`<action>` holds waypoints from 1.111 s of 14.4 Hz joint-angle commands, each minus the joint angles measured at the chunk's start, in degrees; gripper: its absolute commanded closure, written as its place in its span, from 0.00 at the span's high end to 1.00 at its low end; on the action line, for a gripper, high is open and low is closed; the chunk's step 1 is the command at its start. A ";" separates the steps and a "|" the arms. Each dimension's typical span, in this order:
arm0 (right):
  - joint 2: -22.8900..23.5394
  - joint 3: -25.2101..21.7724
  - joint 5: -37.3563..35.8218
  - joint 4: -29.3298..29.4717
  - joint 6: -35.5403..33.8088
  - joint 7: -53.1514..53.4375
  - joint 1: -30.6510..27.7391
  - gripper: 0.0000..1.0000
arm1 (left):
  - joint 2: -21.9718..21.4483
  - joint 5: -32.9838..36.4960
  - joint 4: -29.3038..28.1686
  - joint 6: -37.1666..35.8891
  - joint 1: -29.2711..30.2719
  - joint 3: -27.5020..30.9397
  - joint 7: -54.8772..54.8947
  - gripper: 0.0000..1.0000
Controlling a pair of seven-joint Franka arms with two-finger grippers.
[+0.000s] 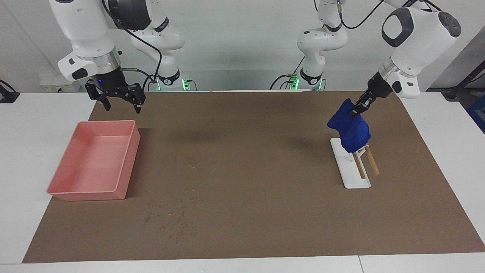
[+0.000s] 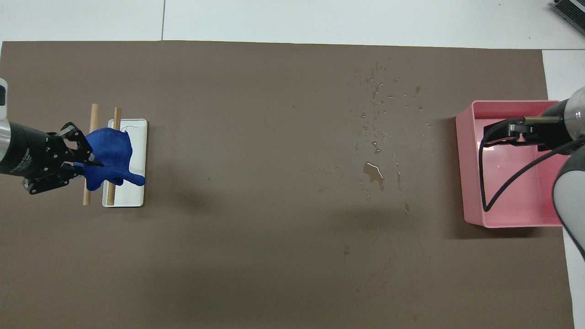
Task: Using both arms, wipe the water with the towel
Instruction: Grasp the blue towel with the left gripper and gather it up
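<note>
Facing view: brown mat (image 1: 246, 170) carries water (image 1: 178, 220) mid-table, nearer pink tray (image 1: 94, 163). Right gripper (image 1: 120, 104) waits wide over tray's edge. Left gripper (image 1: 358, 107) pinches towel (image 1: 350, 131) above white rack (image 1: 350, 167). Risks: hanging corner may snag wooden rods (image 1: 365, 163) and topple rack; thin pinch may slip.
</note>
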 commanded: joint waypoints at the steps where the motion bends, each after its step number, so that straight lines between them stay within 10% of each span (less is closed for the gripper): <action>1: 0.05 0.44 0.48 0.42 -0.92 -0.77 -0.78 1.00 | -1.10 -0.86 -0.64 0.38 0.39 0.58 -0.72 0.00; 16: 0.05 0.44 0.40 0.42 -0.92 -0.94 -0.78 1.00 | -1.10 -7.79 -0.28 0.38 -0.57 0.40 -18.61 0.00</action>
